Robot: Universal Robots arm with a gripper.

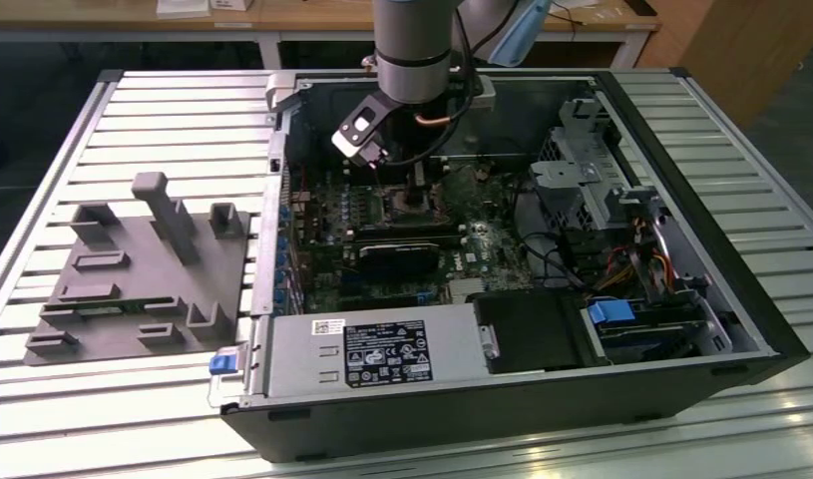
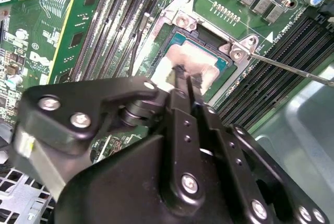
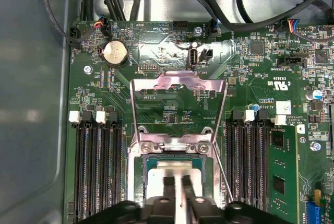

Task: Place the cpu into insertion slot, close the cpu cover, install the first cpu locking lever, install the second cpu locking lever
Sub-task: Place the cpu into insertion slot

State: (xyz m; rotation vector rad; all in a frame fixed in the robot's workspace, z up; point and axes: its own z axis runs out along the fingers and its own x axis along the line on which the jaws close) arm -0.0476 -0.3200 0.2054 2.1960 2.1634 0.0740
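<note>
Tool (image 3: 178,180) over the cpu (image 3: 156,173) in the insertion slot (image 3: 135,179), cpu cover (image 3: 178,83) open.

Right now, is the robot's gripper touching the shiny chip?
Cannot tell. In both wrist views the gripper reaches down over the cpu lying in the insertion slot, but neither view plainly shows contact or a gap.
</note>
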